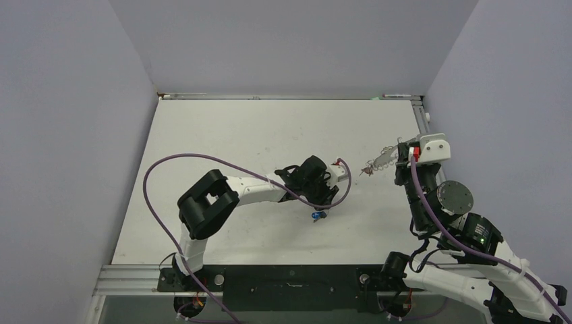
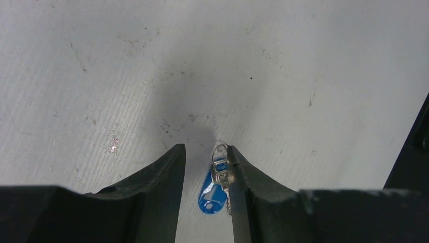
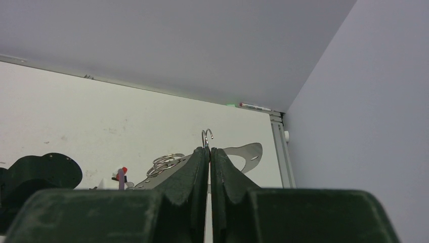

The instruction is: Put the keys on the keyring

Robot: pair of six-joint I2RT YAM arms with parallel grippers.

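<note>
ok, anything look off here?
Only the blue-tagged key: it sits off-centre in the left end effector, against one finger, with a gap to the other. Otherwise nothing stands out.

At lower centre, a finger [image 2: 253,197] of the left end effector [image 2: 205,152] hides half of the blue-tagged key [image 2: 210,198]. The right end effector [image 3: 209,150] covers a small part of the keyring [image 3: 249,151].

blue-tagged key [image 1: 318,216] by left jaws, keyring [image 1: 381,160] in right jaws
</note>
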